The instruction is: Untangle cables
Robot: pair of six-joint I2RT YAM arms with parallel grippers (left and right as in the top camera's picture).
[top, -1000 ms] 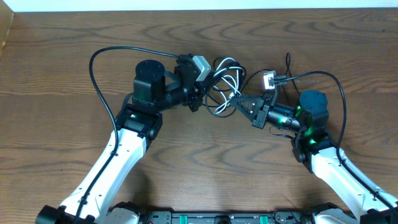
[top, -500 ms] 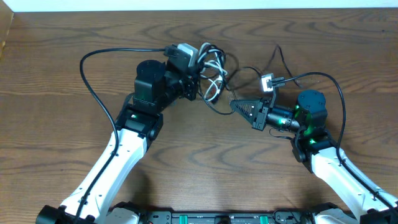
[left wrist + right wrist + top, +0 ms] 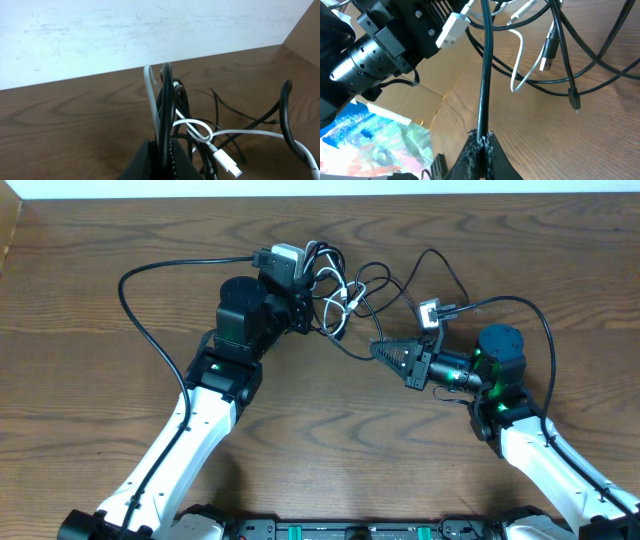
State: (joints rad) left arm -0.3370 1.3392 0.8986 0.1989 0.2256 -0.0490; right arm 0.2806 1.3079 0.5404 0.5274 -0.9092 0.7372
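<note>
The cables (image 3: 345,292) form a loose tangle of thin black cords and one white cord above the wooden table between the two arms. My left gripper (image 3: 308,310) is shut on a bunch of black strands (image 3: 165,105), lifted off the table. The white cord's plug (image 3: 225,162) hangs just right of its fingers. My right gripper (image 3: 376,348) is shut on a single black cable (image 3: 484,75) that runs taut up into the tangle. In the right wrist view, a white plug (image 3: 452,30) and a black plug (image 3: 549,52) dangle.
Thick black robot wires arc over the table beside each arm, at the left (image 3: 140,265) and the right (image 3: 545,320). The table's far edge meets a white wall (image 3: 320,188). In the right wrist view, cardboard and a coloured sheet (image 3: 380,145) lie past the table's edge.
My left gripper has pulled its bunch of cables toward the far left, stretching the tangle away from the right gripper. The right gripper has stayed in place.
</note>
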